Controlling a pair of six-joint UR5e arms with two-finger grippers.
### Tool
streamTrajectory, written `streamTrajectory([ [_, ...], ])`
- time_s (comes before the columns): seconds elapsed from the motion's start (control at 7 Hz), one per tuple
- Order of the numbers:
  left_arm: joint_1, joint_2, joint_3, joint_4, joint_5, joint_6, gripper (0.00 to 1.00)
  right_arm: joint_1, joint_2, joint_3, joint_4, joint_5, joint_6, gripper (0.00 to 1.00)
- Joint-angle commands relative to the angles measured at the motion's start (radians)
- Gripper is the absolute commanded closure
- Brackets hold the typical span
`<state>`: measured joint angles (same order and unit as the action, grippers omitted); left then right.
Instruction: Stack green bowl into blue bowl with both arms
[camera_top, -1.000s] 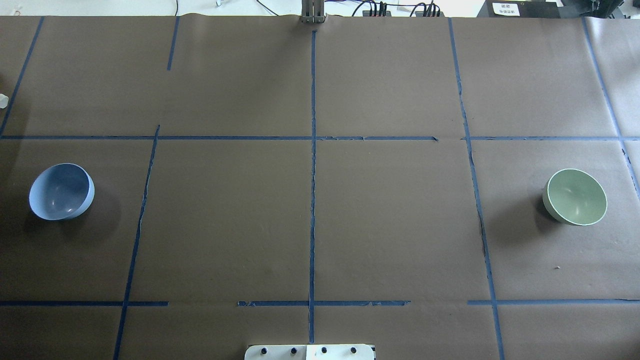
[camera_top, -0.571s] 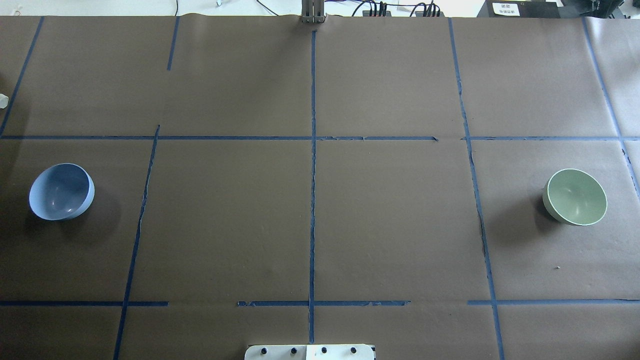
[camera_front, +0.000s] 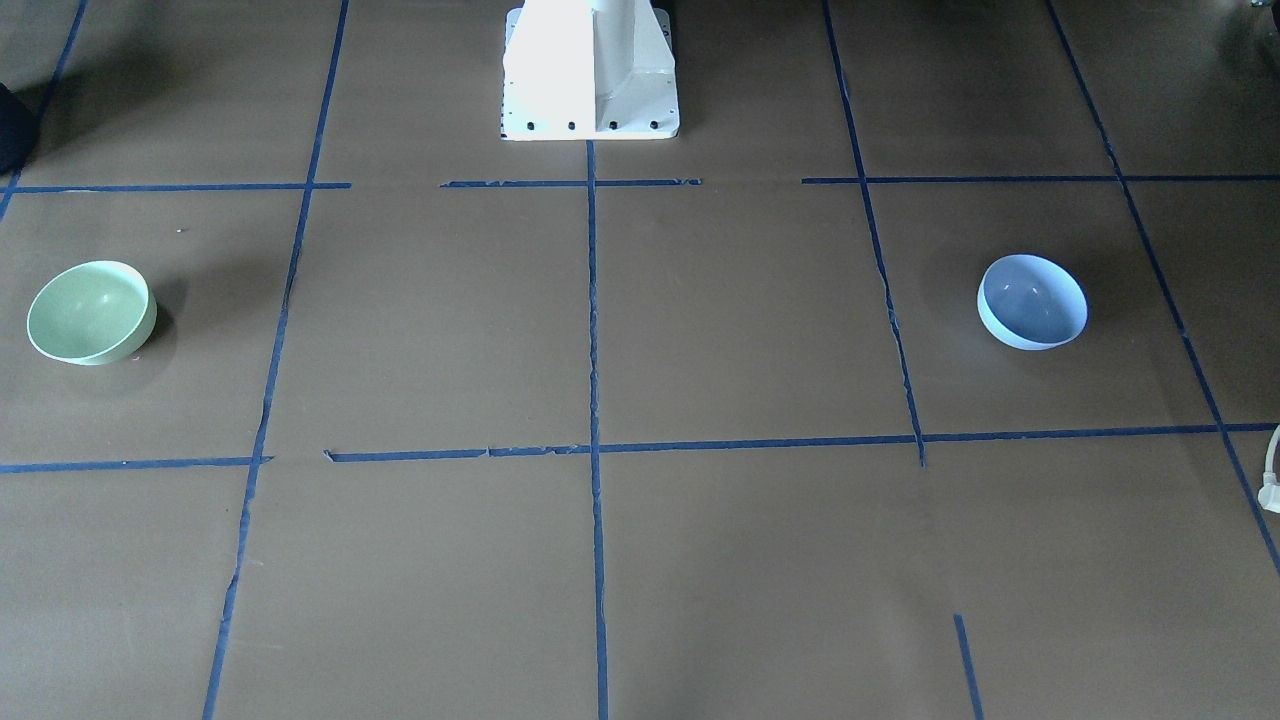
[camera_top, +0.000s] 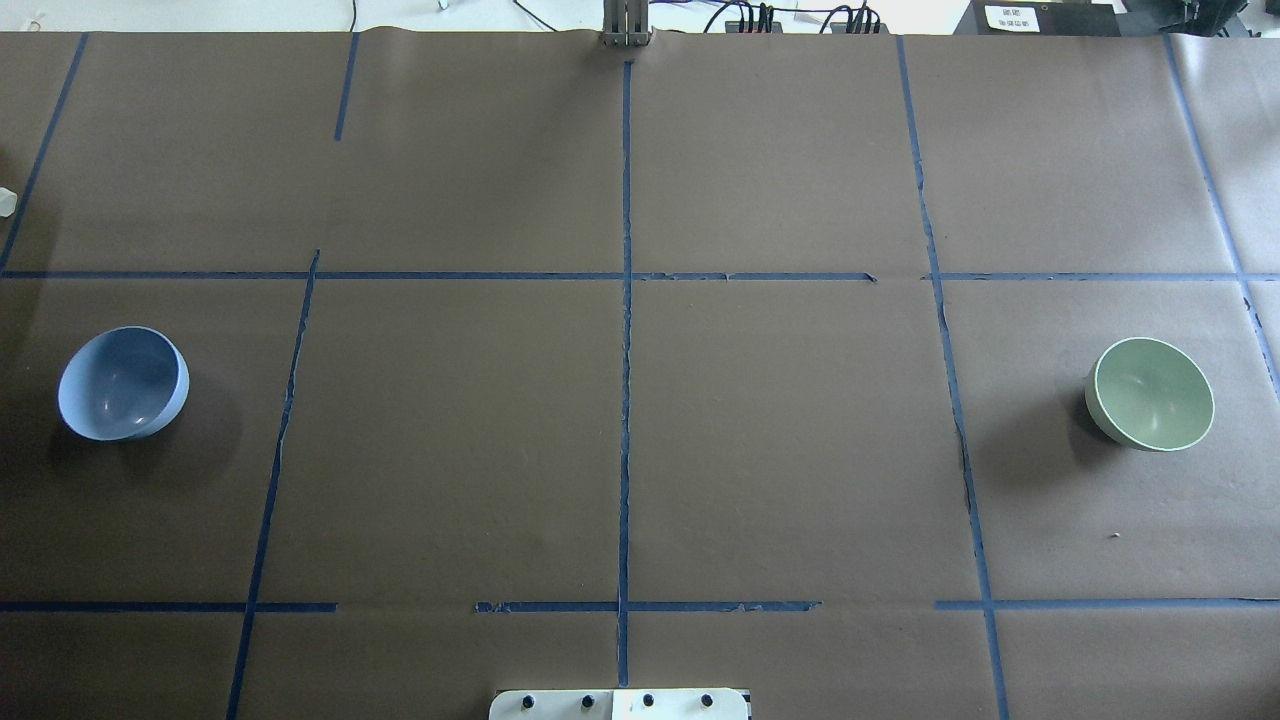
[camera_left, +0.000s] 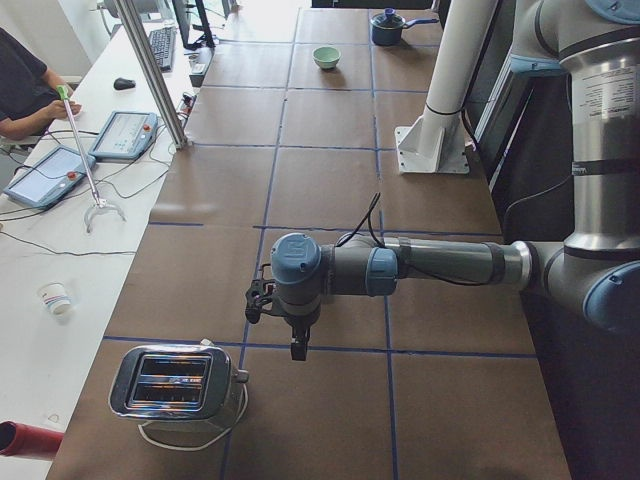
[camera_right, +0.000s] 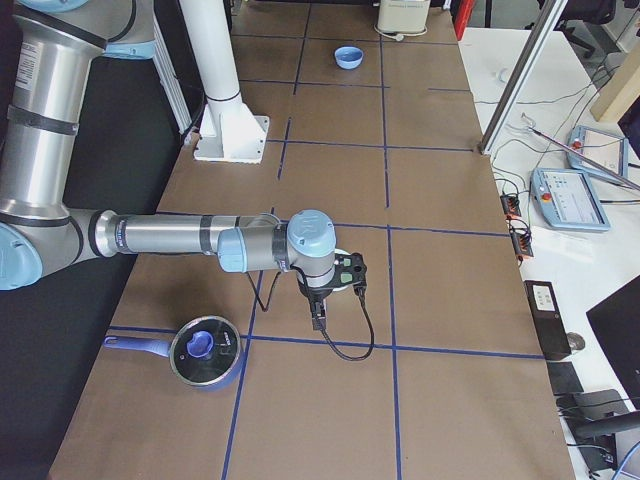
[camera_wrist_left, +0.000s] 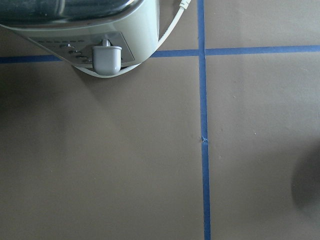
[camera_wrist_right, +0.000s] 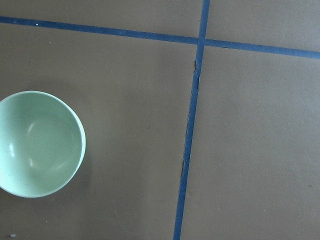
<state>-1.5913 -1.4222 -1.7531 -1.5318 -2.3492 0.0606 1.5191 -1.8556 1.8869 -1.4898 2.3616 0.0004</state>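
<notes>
Overhead exterior puts the green bowl (camera_top: 1150, 395) near the table's right edge and the blue bowl (camera_top: 122, 383) near its left; the right gripper (camera_right: 318, 320), like the left gripper (camera_left: 297, 348) unreadable as parted or clenched, should pinch the green rim squarely.

The left arm (camera_left: 440, 265), large across the middle of the exterior left view, is a silver-grey tube with black rings at its joints and rounded pale blue joint caps (camera_left: 296, 258). A thin black cable (camera_left: 371, 214) loops off it. A white label (camera_left: 610, 95) with unreadable small print sits at the upper right. Its hand (camera_left: 298, 346) is black. The right arm (camera_right: 165, 235), in the exterior right view, is built alike, with a black hand (camera_right: 318, 320). The pedestal (camera_front: 590, 70) is glossy white, with dark screws (camera_front: 571, 126) along its foot.
</notes>
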Motion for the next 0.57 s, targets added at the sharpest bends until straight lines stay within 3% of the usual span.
streamTrajectory([
  [0.0, 0.004, 0.0, 0.009, -0.014, -0.002, -0.001, 0.0, 0.0, -0.002, -0.002, 0.003, 0.034, 0.003, 0.0],
  [0.43, 0.004, 0.031, -0.023, -0.013, -0.01, -0.002, 0.0, -0.003, 0.004, 0.008, 0.006, 0.028, 0.001, 0.0],
])
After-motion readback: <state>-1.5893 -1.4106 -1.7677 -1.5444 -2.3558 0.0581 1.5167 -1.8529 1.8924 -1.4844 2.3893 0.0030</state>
